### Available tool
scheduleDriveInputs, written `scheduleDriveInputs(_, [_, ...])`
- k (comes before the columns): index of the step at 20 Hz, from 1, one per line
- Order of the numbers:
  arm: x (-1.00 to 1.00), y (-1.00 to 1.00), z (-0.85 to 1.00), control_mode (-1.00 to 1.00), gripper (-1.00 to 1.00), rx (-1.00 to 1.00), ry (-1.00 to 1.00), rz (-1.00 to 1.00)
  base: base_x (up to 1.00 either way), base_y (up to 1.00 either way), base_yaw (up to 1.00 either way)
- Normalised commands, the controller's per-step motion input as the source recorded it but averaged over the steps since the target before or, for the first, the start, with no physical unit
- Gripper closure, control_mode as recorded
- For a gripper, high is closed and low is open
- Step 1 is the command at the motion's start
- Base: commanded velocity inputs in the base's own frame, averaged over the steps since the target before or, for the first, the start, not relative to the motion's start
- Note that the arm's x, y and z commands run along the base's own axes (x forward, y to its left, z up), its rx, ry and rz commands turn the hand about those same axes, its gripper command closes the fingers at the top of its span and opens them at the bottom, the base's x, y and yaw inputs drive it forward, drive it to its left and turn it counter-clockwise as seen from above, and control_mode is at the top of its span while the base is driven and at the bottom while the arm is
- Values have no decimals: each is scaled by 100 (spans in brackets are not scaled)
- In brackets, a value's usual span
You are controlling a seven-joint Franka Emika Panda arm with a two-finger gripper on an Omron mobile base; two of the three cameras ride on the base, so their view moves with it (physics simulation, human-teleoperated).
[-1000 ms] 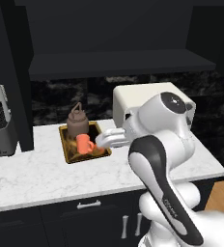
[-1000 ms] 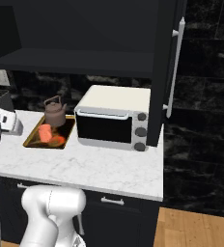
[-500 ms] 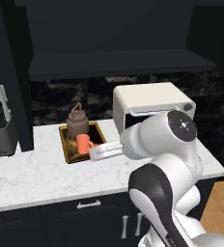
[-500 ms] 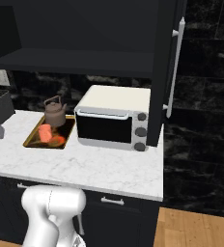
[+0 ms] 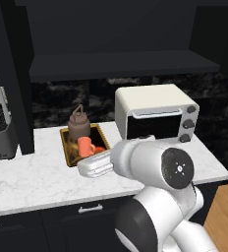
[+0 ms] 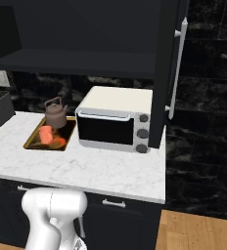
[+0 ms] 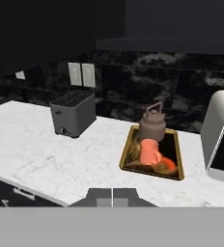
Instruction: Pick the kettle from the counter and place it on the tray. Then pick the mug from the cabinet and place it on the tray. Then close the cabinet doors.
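Note:
The brown kettle (image 5: 78, 124) (image 6: 55, 112) (image 7: 152, 124) stands at the back of the gold-rimmed tray (image 5: 65, 146) (image 6: 34, 139) (image 7: 126, 155) on the marble counter (image 5: 37, 177). Just in front of it on the tray is the orange mug (image 5: 85, 146) (image 6: 46, 134) (image 7: 148, 151). My gripper (image 7: 112, 195) is shut and holds nothing. It hangs back over the counter's front edge, facing the tray. Its white hand (image 5: 94, 166) sits in front of the tray. The black cabinet (image 5: 121, 66) above is open, with its right door (image 6: 167, 73) swung out edge-on.
A cream toaster oven (image 5: 155, 113) (image 6: 115, 122) (image 7: 222, 140) sits right of the tray. A grey toaster (image 5: 0, 133) (image 7: 73, 113) stands to its left. The left cabinet door (image 5: 15, 74) juts out over the counter. Dark drawers run below the counter edge.
The arm has folded down and drawn back from the tray toward the counter's front. It has left the right base view's left edge. Kettle and mug stay put on the tray.

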Motion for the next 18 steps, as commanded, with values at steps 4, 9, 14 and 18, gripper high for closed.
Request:
scheduleDriveInputs(4, [0,5,-35,-100,100,-7,-6,0,0,0,0])
scheduleDriveInputs(9, [0,8,-41,-100,100,-4,-12,0,0,0,0])
scheduleDriveInputs(14, [0,17,-33,-100,100,-3,-10,0,0,0,0])
scheduleDriveInputs(18, [18,26,-29,-100,100,-3,-1,-4,0,0,0])
